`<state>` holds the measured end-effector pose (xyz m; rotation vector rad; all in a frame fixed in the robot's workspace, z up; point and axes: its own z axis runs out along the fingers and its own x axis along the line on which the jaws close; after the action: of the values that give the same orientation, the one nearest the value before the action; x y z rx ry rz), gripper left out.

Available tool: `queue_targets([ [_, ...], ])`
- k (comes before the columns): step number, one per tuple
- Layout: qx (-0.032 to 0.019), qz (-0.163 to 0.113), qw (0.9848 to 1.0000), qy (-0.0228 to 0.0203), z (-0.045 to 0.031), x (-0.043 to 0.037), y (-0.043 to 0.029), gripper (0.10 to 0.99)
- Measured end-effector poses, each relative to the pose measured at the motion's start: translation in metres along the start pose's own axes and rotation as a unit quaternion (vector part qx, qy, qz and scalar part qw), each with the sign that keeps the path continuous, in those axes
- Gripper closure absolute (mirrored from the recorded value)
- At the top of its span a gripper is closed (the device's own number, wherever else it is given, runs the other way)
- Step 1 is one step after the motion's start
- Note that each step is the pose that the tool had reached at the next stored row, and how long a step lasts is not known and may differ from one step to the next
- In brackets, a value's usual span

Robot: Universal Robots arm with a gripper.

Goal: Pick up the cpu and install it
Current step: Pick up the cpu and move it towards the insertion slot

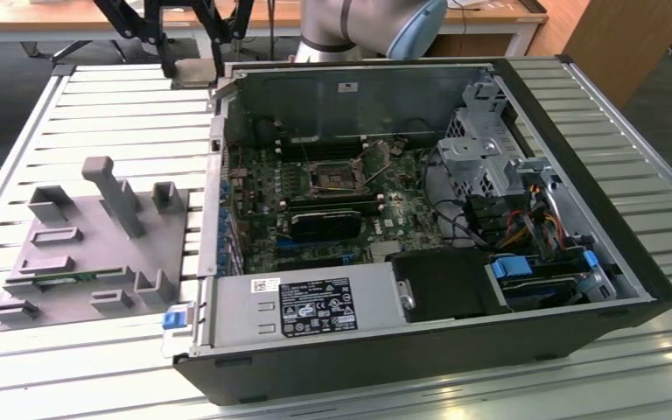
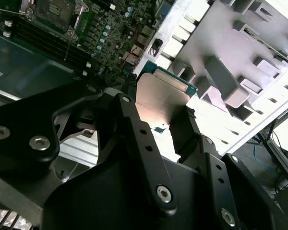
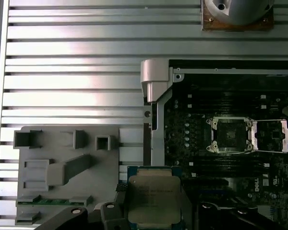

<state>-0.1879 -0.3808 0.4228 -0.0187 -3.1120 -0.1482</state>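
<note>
The cpu (image 3: 153,200) is a flat square chip with a silver-grey top and a greenish edge. It hangs high above the table between black fingers, with my gripper (image 3: 153,206) shut on it. In the second wrist view the cpu (image 2: 164,96) sits between the two fingers of the gripper (image 2: 158,112). In the exterior view the gripper (image 1: 192,70) hangs near the case's far corner on the exterior view's left. The motherboard socket (image 3: 229,135) lies bare, its metal lid (image 3: 271,135) swung open. The socket (image 1: 339,178) sits mid-board, apart from the cpu.
The open computer case (image 1: 213,175) lies on a slatted metal table (image 1: 32,131). A grey fixture plate (image 1: 91,245) with posts and pockets lies on the exterior view's left, holding a green memory stick (image 3: 53,201). Power supply (image 1: 301,306), drive cage (image 1: 488,140) and cables (image 1: 523,219) crowd the case.
</note>
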Motion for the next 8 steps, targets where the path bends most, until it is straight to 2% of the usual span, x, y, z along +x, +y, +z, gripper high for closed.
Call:
queue_targets([
  [2,0.0,0.0,1.0,0.0,0.0006,-0.0035,0.0023,0.561],
  [8,-0.0001,0.0,1.0,-0.0001,0.0029,-0.026,0.0108,0.561],
])
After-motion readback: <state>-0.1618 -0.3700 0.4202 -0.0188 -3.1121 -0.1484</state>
